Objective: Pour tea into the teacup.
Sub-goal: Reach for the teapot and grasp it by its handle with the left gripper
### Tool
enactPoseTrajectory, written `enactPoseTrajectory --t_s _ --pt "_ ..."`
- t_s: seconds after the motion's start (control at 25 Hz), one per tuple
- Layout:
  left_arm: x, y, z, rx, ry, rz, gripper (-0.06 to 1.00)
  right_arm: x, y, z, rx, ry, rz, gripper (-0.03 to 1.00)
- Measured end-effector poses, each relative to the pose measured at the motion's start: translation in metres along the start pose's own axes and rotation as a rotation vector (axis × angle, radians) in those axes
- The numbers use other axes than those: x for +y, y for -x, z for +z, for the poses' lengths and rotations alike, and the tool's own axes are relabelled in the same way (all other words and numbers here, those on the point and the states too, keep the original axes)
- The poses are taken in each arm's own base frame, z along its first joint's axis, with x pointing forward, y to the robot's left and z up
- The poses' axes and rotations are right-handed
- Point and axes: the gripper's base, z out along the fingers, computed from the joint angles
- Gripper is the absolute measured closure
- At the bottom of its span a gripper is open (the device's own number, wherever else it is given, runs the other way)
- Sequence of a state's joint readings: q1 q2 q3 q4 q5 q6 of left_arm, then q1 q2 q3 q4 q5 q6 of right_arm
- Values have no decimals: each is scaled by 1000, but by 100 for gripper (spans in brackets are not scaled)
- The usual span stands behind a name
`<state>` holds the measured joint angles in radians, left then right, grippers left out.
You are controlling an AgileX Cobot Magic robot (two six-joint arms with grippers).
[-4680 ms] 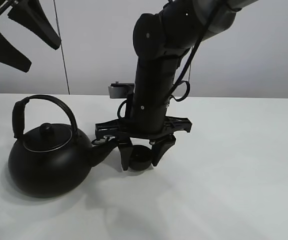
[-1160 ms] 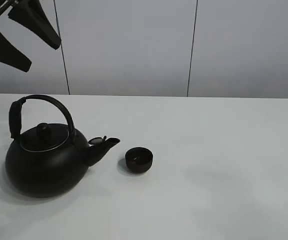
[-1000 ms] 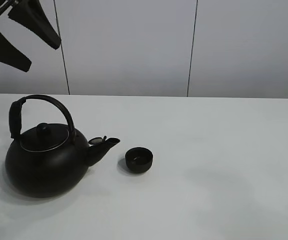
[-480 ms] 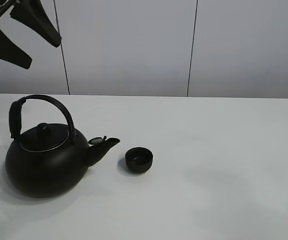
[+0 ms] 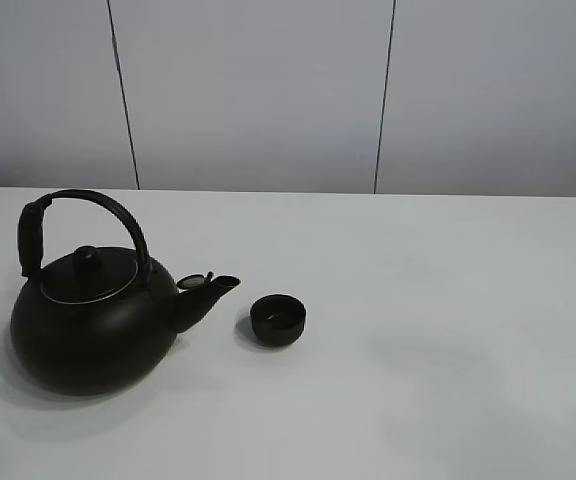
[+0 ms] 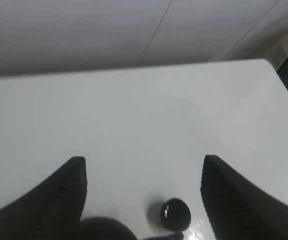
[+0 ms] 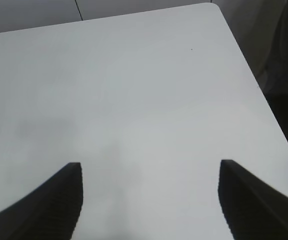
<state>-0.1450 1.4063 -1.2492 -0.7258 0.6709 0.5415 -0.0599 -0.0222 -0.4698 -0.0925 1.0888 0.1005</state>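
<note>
The small black teacup (image 5: 278, 320) stands upright on the white table (image 5: 448, 300), just right of the spout of the large black kettle (image 5: 93, 325). Neither gripper shows in the exterior view. In the left wrist view my left gripper (image 6: 144, 165) is open and empty, high above the table, with the teacup (image 6: 175, 215) far below and a dark part of the kettle (image 6: 104, 229) at the frame's edge. In the right wrist view my right gripper (image 7: 150, 170) is open and empty over bare table (image 7: 134, 90).
A grey panelled wall (image 5: 268, 90) stands behind the table. The right wrist view shows the table's rounded corner (image 7: 211, 6) and the edge beside it, with dark floor (image 7: 279, 75) beyond.
The right arm, which stood over the teacup, has left the exterior view. The left gripper's dark fingers at the top left have moved up and out of that view. Kettle and teacup have not moved.
</note>
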Motion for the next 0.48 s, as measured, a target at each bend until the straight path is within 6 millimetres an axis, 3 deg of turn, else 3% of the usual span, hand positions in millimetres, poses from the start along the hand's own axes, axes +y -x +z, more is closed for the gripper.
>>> enactPoseTrajectory --t_s 0.28,0.48 --pt "-37 23 -97 -327 87 228 47 0 0 0 0 0 0 45" --pt "-49 -6 -150 -438 216 287 47 0 0 0 0 0 1 45"
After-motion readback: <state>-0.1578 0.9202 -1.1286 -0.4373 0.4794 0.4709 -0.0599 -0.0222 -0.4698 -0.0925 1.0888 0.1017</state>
